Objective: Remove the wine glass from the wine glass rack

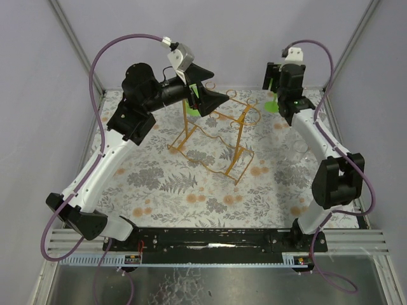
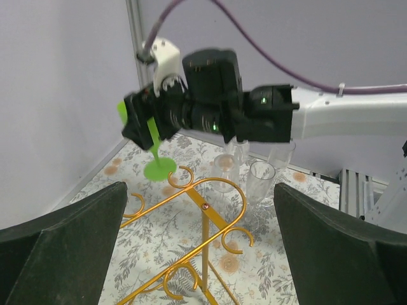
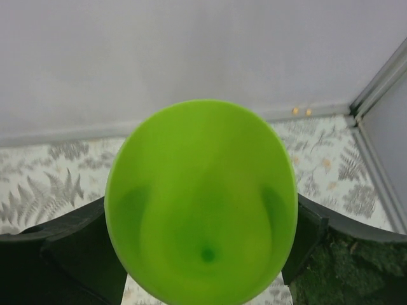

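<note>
Pale grey wall panels (image 1: 222,38) enclose a table covered by a white cloth printed with grey ferns and orange flowers (image 1: 172,184).

1. Rack. The thin golden-orange wire wine glass rack (image 2: 206,213) stands near the middle of the cloth, with its curled loop ends toward the far side.

2. Right arm. The right gripper (image 2: 149,117) is at the far right of the table, past the far right end of the rack. Its jaws are closed against the bowl of the bright green plastic wine glass (image 3: 200,190), one black finger (image 3: 57,248) on each side. The glass is upright and clear of the rack. Its stem hangs below the gripper, and its round green foot (image 2: 159,169) is just beyond the far loops. Whether the foot touches the cloth cannot be determined.

3. Left arm. The left gripper (image 1: 205,87) is positioned above the far left part of the rack. Its two dark fingers (image 2: 63,241) are spread wide apart and grip nothing; the rack wire lies below the gap, without contact.

4. Other items. A group of clear drinking glasses (image 2: 261,181) stands on the cloth to the right of the rack.
</note>
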